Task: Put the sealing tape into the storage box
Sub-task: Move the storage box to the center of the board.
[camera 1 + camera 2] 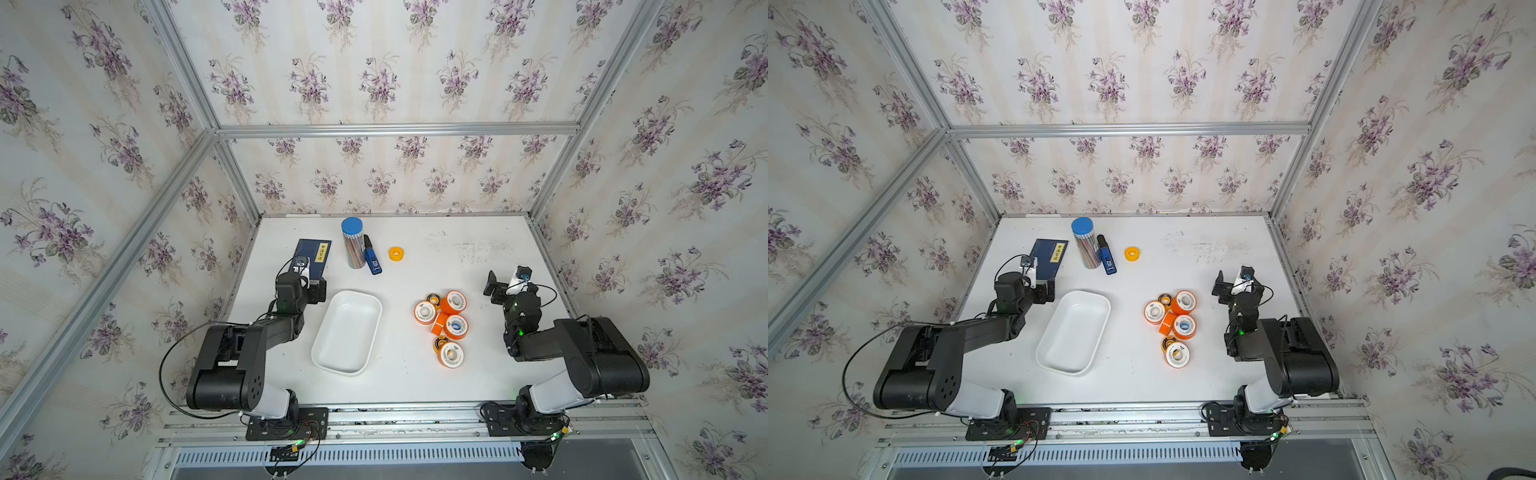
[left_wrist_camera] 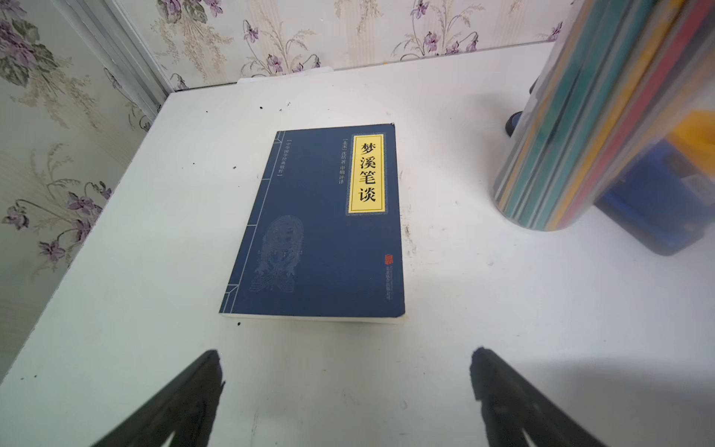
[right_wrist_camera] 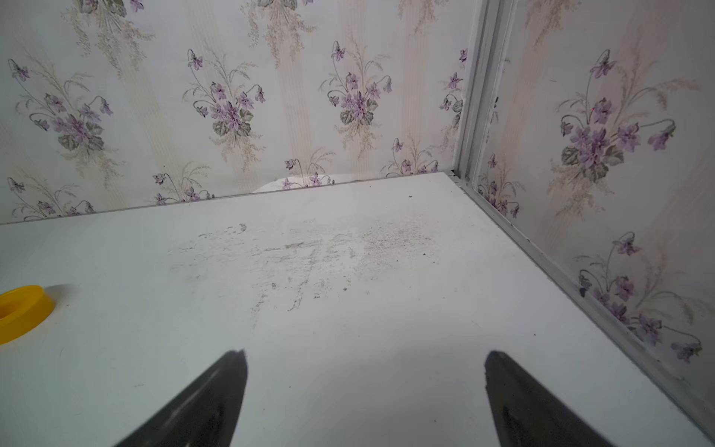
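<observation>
Several orange-and-white sealing tape spools (image 1: pixel 456 326) (image 1: pixel 1183 326) lie clustered right of the table's centre. A lone yellow tape roll (image 1: pixel 396 253) (image 3: pixel 19 309) sits farther back. The white storage box (image 1: pixel 347 332) (image 1: pixel 1073 332) lies empty, left of the cluster. My left gripper (image 1: pixel 308 280) (image 2: pixel 346 360) hovers open behind the box's far left corner, facing a dark blue book, nothing between its fingers. My right gripper (image 1: pixel 509 282) (image 3: pixel 365 360) stands open to the right of the spools, over bare table, holding nothing.
The dark blue book (image 1: pixel 313 255) (image 2: pixel 321 224) lies flat at back left. Beside it stand a clear tube of coloured pencils with a blue lid (image 1: pixel 353 243) (image 2: pixel 588 116) and a blue marker-like object (image 1: pixel 372 257). Wallpapered walls with metal frame rails close three sides.
</observation>
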`<state>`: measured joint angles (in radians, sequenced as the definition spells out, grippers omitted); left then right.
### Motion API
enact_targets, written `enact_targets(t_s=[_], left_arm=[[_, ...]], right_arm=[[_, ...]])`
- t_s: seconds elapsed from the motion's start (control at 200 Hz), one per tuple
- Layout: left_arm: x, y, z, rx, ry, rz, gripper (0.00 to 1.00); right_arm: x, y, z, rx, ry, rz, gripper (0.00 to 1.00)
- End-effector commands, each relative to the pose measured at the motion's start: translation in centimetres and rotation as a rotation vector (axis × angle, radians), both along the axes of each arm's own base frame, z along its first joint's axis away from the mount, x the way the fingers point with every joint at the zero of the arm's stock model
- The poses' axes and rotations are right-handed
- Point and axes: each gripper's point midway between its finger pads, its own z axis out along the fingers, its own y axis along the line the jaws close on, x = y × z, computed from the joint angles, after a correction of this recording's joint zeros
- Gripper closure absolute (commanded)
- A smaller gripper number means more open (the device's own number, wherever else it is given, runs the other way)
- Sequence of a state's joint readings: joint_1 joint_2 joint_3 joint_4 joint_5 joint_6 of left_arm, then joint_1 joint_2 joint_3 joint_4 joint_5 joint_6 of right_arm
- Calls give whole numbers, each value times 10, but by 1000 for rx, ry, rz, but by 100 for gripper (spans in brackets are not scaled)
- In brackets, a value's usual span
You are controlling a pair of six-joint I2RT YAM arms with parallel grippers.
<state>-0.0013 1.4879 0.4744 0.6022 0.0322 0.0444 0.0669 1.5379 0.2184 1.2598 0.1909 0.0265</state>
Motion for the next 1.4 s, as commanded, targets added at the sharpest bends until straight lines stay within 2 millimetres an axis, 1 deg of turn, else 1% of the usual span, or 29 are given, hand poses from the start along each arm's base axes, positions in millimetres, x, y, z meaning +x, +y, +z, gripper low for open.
enact_targets(t_s=[0.0,0.585,0.61,0.644,0.684,0.709,0.724,0.734,0.744,0.799,0.829,0.849,0.904,0.964,1.019,1.059,1.114,1.139,1.194,1.204,1.309,1.329,1.334,1.399], left_arm=[[4,-1,8,1,-34,-7,0],[4,-1,7,-1,-31,-7,0],[3,2,9,3,-37,13,0],[3,12,12,20,-41,92,0],[-1,27,20,25,-48,185,0],[-3,31,23,25,-41,213,0],[-5,32,21,26,-35,219,0],[-5,32,30,24,-57,218,0],[-6,31,33,25,-67,215,0],[-14,31,46,29,-109,219,0],[-20,32,55,27,-131,225,0],[-24,32,61,20,-143,231,0],[-37,35,78,-44,-162,271,0],[-47,23,94,-107,-157,215,0],[-57,11,106,-179,-147,170,0],[-63,0,112,-235,-141,122,0],[-73,-13,117,-318,-129,75,0],[-78,-16,117,-353,-113,72,0],[-92,-19,111,-413,-49,101,0],[-95,-18,107,-420,-29,113,0],[-117,-25,87,-497,83,138,0],[-122,-27,80,-510,121,144,0],[-122,-28,81,-515,121,139,1],[-133,-34,64,-542,212,139,2]], right_arm=[[0,1,5,6,-20,2,0],[1,1,5,7,-20,2,0],[1,0,5,7,-20,1,0],[1,0,5,7,-18,1,0],[1,1,5,7,-19,1,0],[1,0,5,7,-18,1,0],[1,0,5,7,-19,1,0],[1,1,5,7,-20,2,0],[1,1,6,7,-21,2,0],[0,-6,11,5,-40,-43,0],[0,-11,12,1,-13,-88,0],[2,-12,15,0,3,-105,0],[6,-12,39,-1,12,-125,0],[5,-19,63,123,10,-194,0],[6,-13,78,209,33,-173,0],[5,-7,82,259,64,-151,0],[0,4,81,317,120,-106,0],[-3,9,78,337,144,-82,2],[-11,20,71,380,187,-31,7],[-13,21,70,389,193,-27,7],[-37,27,51,461,253,-14,10],[-41,27,47,469,258,-12,10],[-42,28,47,471,258,-11,10],[-54,30,41,485,251,8,10]])
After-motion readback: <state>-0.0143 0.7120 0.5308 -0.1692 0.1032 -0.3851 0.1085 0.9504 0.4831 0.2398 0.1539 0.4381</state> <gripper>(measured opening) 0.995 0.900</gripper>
